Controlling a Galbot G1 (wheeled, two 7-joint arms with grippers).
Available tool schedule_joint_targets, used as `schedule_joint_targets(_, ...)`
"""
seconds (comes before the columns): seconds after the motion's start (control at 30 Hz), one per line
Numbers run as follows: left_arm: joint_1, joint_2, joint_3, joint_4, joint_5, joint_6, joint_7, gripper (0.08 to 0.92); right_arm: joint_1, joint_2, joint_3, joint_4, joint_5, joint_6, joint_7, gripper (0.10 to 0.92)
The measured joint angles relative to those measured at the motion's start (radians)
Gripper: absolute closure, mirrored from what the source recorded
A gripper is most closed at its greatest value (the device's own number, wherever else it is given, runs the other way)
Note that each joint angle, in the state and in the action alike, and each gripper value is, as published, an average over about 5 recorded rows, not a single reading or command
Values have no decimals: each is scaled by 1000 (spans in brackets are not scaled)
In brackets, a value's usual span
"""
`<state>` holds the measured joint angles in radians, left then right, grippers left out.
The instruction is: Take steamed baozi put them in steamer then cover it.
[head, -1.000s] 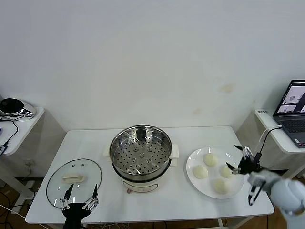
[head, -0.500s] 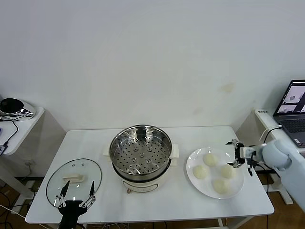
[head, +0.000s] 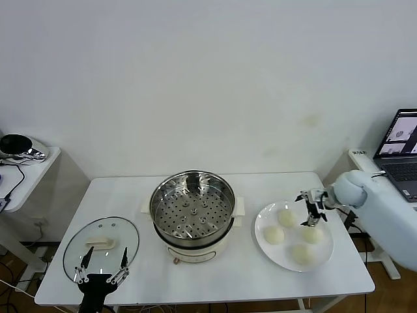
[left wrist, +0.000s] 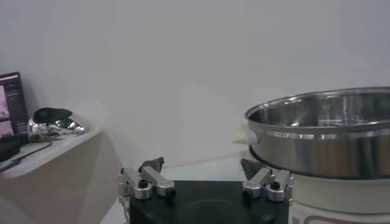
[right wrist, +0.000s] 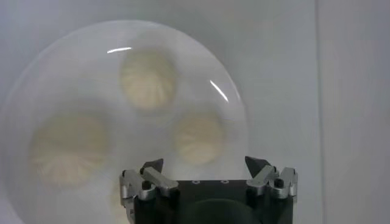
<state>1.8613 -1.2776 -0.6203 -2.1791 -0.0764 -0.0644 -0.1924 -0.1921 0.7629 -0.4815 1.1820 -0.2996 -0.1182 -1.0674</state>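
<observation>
Right gripper (head: 311,210) has swung inward over the plate (head: 264,242), fingers spread and empty, steamed baozi (head: 312,234) directly beneath: likely soft, light, grip sides gently.

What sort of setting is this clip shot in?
Probably a lab or office test space staged as a kitchen: a bare white table with an electric steamer, a laptop on a side desk, blank walls.
</observation>
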Motion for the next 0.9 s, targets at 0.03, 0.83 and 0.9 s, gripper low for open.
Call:
schedule_joint_targets(0.03, 0, 0, -2, 0, 1, 0, 0, 177, 5, 9, -9, -10, -3, -1, -1, 203)
schedule_joint_targets(0.83, -2, 0, -15, 3, 8, -3, 0, 177, 41, 97, -89, -130, -47, -24, -1, 342)
schedule_joint_targets(0.9, -2, 0, -17, 3, 8, -3, -1, 177, 44, 96, -92, -129, -47, -25, -1, 382)
